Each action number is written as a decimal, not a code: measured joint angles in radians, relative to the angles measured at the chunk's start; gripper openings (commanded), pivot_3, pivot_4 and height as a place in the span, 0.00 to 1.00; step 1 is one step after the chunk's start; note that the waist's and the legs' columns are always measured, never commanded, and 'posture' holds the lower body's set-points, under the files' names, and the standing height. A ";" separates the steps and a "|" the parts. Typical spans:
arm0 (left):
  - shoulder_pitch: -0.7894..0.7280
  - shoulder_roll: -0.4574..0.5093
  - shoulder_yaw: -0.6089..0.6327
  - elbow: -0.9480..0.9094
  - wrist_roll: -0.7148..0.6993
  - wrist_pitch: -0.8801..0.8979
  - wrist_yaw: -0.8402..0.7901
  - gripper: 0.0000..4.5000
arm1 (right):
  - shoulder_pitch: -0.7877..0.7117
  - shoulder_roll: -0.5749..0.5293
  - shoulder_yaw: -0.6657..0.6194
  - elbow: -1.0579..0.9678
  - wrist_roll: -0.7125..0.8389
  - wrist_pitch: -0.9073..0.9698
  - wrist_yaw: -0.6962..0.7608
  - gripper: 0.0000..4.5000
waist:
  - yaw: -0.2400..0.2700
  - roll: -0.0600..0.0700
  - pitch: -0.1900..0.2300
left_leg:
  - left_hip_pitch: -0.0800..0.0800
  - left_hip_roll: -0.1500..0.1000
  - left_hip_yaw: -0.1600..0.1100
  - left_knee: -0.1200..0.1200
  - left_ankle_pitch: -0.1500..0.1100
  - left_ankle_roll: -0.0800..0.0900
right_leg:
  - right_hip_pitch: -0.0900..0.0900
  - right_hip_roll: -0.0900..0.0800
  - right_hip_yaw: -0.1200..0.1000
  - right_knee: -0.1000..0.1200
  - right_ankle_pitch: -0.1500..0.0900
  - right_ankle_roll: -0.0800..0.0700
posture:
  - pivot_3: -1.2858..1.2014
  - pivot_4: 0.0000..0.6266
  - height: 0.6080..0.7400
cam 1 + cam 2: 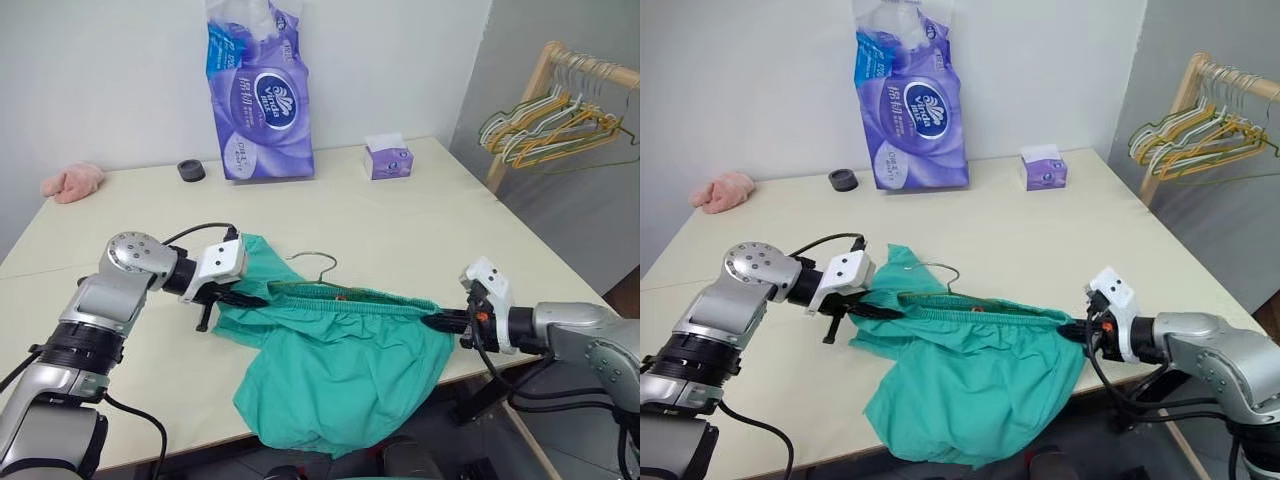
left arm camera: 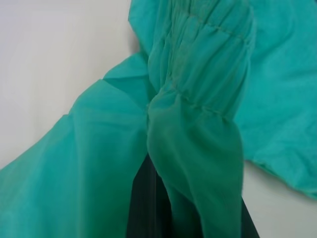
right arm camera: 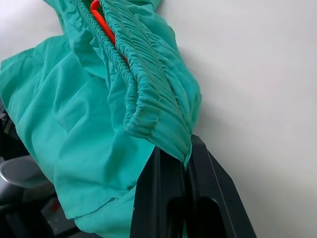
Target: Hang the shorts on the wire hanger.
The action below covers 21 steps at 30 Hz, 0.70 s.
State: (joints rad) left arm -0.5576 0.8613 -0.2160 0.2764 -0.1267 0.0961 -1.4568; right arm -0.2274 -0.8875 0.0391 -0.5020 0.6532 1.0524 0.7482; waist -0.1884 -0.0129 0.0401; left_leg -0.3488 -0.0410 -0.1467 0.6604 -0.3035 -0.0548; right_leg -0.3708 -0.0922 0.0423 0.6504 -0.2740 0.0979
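Stretching across the counter's [image 1: 400, 215] front edge, the shorts [image 1: 340, 375] are pulled taut by the waistband, legs drooping off the edge. Left tool [image 1: 243, 298] is clamped on one waistband end, right tool [image 1: 440, 320] pinching the other. The wire hanger [image 1: 318, 262] pokes its hook out just behind the waistband. Purple tissue pack [image 1: 258, 95] sits further back.

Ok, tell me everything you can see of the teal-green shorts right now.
The teal-green fabric shorts look thin and soft, with a gathered elastic waistband stretched between the left hand and the right hand, each shut on one end. The legs sag over the near edge of the cream table. Something orange shows inside the waistband. The thin wire hanger's hook pokes out just behind the shorts.
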 measured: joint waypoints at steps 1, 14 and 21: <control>-0.001 -0.014 -0.006 0.001 0.015 -0.005 0.020 0.00 | -0.038 -0.027 0.032 0.005 -0.027 -0.027 0.024 0.01 | -0.001 0.000 0.000 | 0.000 0.000 0.000 0.000 0.000 0.000 | 0.000 0.000 0.000 0.000 0.000 0.000 | 0.43 0.00 1.00; 0.002 -0.123 -0.035 0.000 0.111 -0.014 0.195 0.00 | -0.466 0.036 0.336 0.162 -0.284 -0.219 0.213 0.01 | -0.009 0.000 0.000 | -0.001 0.000 -0.001 0.000 0.000 0.000 | -0.002 0.000 0.000 -0.001 0.000 0.000 | 0.43 0.00 1.00; 0.022 -0.137 -0.034 -0.009 0.116 0.007 0.225 0.00 | -0.509 0.099 0.375 0.208 -0.333 -0.221 0.234 0.01 | -0.005 0.000 0.000 | -0.003 -0.002 -0.002 0.001 0.000 0.000 | -0.003 -0.002 -0.001 0.000 0.000 0.000 | 0.43 0.00 1.00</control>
State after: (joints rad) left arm -0.5361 0.7241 -0.2503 0.2674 -0.0107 0.1027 -1.2314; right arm -0.7362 -0.7886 0.4145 -0.2937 0.3203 0.8316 0.9818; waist -0.1936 -0.0129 0.0402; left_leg -0.3519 -0.0426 -0.1489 0.6616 -0.3034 -0.0550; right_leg -0.3734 -0.0943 0.0414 0.6500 -0.2736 0.0980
